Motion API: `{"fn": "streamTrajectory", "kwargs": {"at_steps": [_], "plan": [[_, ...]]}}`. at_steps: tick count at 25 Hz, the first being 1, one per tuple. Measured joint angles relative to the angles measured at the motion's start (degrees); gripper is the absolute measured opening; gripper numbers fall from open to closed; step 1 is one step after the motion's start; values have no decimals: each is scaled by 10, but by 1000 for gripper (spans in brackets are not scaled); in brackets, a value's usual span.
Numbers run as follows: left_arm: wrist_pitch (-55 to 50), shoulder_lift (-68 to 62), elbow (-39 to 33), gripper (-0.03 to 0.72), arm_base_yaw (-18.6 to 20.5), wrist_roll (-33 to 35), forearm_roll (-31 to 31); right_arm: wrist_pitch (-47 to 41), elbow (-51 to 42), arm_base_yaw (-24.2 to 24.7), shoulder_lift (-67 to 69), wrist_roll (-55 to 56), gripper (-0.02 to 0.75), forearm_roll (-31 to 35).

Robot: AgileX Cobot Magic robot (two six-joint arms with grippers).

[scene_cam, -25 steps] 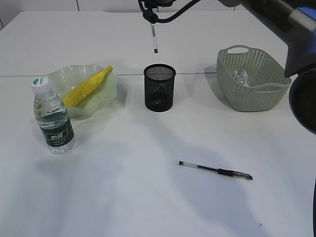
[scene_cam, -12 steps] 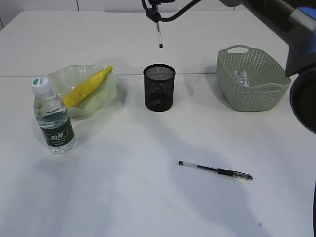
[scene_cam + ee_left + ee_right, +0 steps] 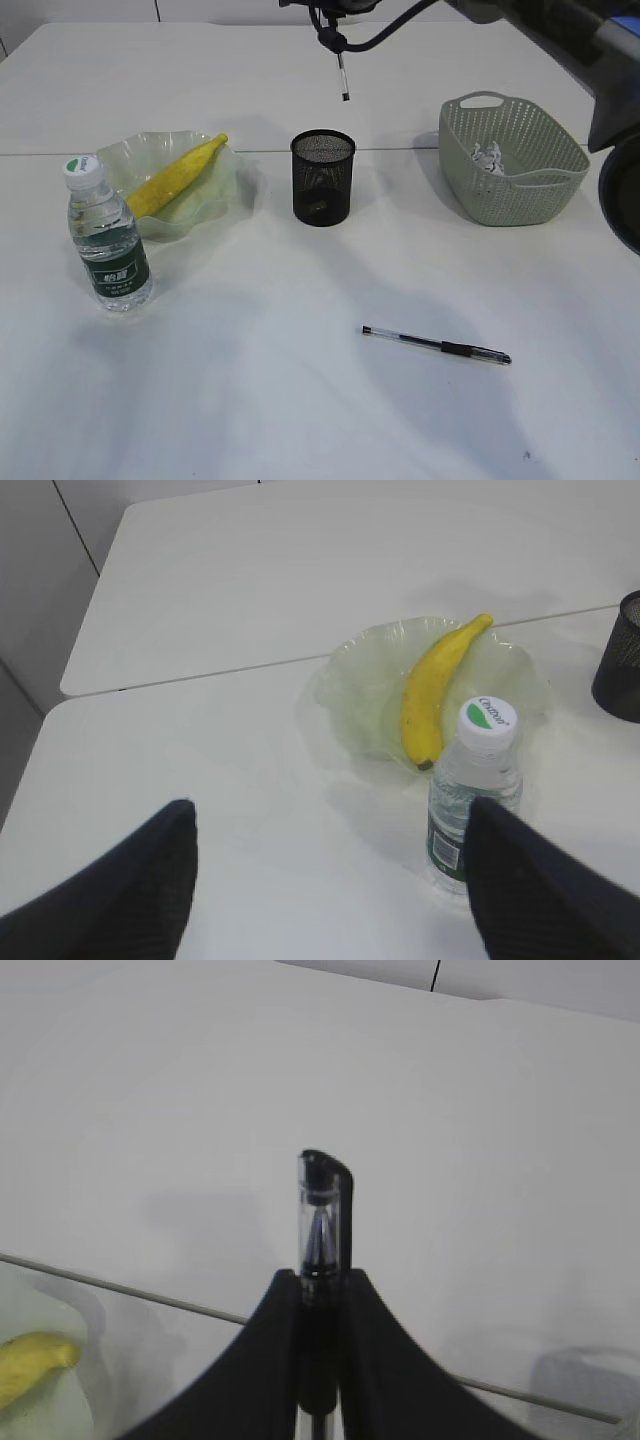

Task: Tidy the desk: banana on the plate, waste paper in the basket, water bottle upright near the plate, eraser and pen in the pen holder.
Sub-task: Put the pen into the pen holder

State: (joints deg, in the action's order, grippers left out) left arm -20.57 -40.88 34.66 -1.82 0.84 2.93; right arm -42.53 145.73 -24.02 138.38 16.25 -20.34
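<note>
My right gripper point(image 3: 330, 38) point(image 3: 322, 1290) is shut on a pen point(image 3: 342, 78) point(image 3: 322, 1220) that hangs upright, high above and a little right of the black mesh pen holder point(image 3: 323, 177). A second pen point(image 3: 437, 345) lies on the table at the front right. The banana point(image 3: 176, 175) point(image 3: 434, 690) lies on the pale green plate point(image 3: 215, 190) point(image 3: 365, 680). The water bottle point(image 3: 108, 240) point(image 3: 472, 790) stands upright in front of the plate. Crumpled waste paper point(image 3: 489, 157) lies in the green basket point(image 3: 510, 190). A small dark thing shows at the holder's bottom. My left gripper point(image 3: 330, 865) is open and empty above the table, left of the bottle.
The table is white, with a seam point(image 3: 400, 150) running across behind the pen holder. The pen holder's edge point(image 3: 620, 660) shows at the right of the left wrist view. The right arm point(image 3: 560, 30) reaches across the upper right.
My right gripper has carried the held pen to the right and slightly up, from above the holder's left side to above its right side. Nothing else has moved.
</note>
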Motion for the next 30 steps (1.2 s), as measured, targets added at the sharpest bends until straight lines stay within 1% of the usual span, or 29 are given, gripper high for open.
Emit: {"fn": "streamTrajectory", "kwargs": {"at_steps": [5, 18, 30], "plan": [[0, 0, 0, 591, 0, 0, 1, 27, -33, 4, 1, -1, 62, -1], [0, 0, 0, 591, 0, 0, 5, 31, -34, 6, 2, -21, 62, -2], [-2, 0, 0, 591, 0, 0, 6, 37, -68, 6, 2, -34, 62, -2]]}}
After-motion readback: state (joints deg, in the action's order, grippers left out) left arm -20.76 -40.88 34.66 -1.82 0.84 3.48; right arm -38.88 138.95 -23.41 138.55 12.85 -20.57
